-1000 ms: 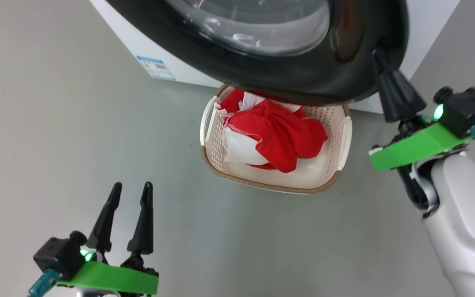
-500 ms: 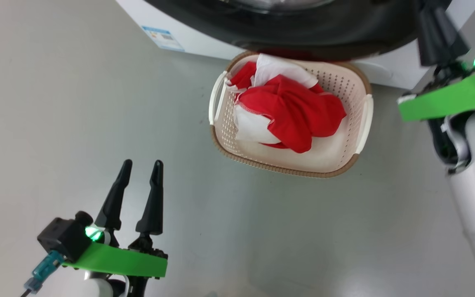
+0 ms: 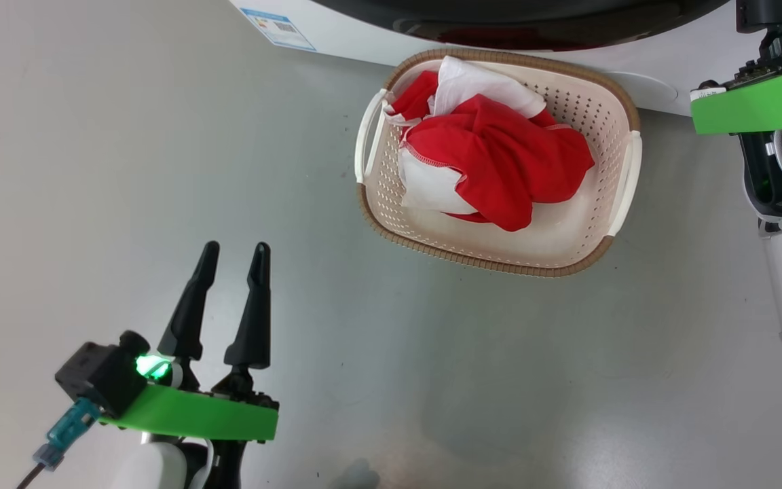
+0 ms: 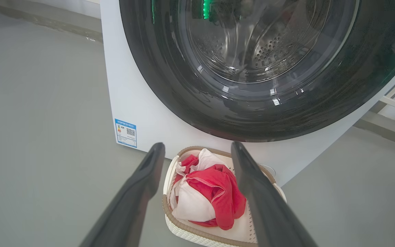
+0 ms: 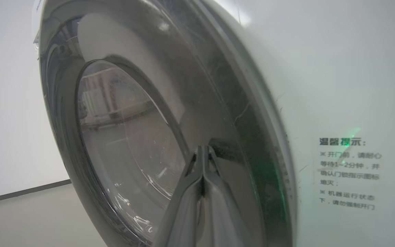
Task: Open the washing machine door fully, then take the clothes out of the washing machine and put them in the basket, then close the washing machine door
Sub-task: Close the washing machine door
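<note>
The floor (image 3: 160,170) is smooth, pale grey and lightly glossy, with a few small dark specks, and it runs up to the white front of the washing machine (image 3: 337,34). In the right wrist view a plain pale wall (image 5: 9,103) meets this floor along a dark skirting line. The basket (image 3: 486,261) stands upright on the floor, mouth up, its far rim just beside the foot of the machine, below the washing machine door (image 4: 252,113). Its long axis runs from one white handle to the other, roughly along the machine's front and slightly skewed to it. The clothes (image 3: 499,159) lie in it as a crumpled red and white heap, set toward its left and far side, with bare bottom showing at the near right. The door's glossy black rim lies against the machine's front and its glass faces outward; whether it is latched I cannot tell. A blue sticker (image 4: 126,133) sits low on the front, left of the door, and a printed label (image 5: 348,173) sits beside the rim. The left gripper (image 3: 236,246) hangs over bare floor, well apart from the basket, fingers fully open and holding nothing. The right gripper (image 5: 202,148) has its fingers pressed together, the tips at the door's black rim, where they meet their own reflection.
</note>
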Available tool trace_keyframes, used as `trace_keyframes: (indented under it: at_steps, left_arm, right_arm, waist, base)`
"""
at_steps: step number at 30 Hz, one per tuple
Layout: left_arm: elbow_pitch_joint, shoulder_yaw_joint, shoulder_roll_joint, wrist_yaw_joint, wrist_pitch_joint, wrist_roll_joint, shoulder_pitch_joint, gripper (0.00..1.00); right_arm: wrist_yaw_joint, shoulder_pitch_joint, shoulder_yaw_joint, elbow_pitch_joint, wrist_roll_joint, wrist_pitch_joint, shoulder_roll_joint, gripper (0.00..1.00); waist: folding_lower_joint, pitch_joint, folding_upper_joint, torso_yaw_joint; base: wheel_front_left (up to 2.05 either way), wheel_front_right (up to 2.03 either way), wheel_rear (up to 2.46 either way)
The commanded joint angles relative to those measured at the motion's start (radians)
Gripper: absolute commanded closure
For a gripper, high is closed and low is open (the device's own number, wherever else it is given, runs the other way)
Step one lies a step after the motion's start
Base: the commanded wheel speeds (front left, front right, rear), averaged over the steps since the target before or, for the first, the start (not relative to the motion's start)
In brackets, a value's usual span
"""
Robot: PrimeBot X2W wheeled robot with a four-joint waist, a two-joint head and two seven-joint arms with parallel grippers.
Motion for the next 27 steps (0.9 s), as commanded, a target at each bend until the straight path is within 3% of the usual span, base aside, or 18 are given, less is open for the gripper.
trace_keyframes:
  at_steps: [1, 8, 22, 26, 27]
  left_arm:
    - [-0.023, 0.030, 0.023, -0.006, -0.008, -0.001, -0.005, 0.00]
    - [-0.014, 0.039, 0.023, -0.006, -0.008, 0.014, -0.004, 0.00]
    - [0.009, 0.092, 0.023, -0.006, -0.008, 0.082, 0.042, 0.00]
    - [0.020, 0.105, 0.023, -0.006, -0.008, 0.112, 0.058, 0.00]
    - [0.023, 0.107, 0.023, -0.006, -0.008, 0.121, 0.062, 0.00]
  right_arm:
    - [-0.002, -0.030, -0.003, -0.022, -0.008, -0.005, 0.015, 1.00]
    - [-0.002, 0.018, 0.047, -0.027, -0.012, -0.005, 0.035, 1.00]
    - [-0.002, 0.280, 0.114, -0.052, 0.016, -0.005, 0.045, 1.00]
    - [-0.002, 0.358, 0.116, -0.076, 0.022, -0.005, 0.054, 0.83]
    - [-0.002, 0.379, 0.116, -0.081, 0.022, -0.005, 0.055, 0.71]
  waist:
    - [0.0000, 0.001, 0.0000, -0.001]
    - [0.0000, -0.028, 0.0000, -0.023]
    - [0.0000, -0.150, 0.0000, -0.109]
    - [0.0000, -0.191, 0.0000, -0.136]
    - [0.0000, -0.202, 0.0000, -0.143]
  base:
    - [0.00, 0.00, 0.00]
    - [0.00, 0.00, 0.00]
    - [0.00, 0.00, 0.00]
    - [0.00, 0.00, 0.00]
    - [0.00, 0.00, 0.00]
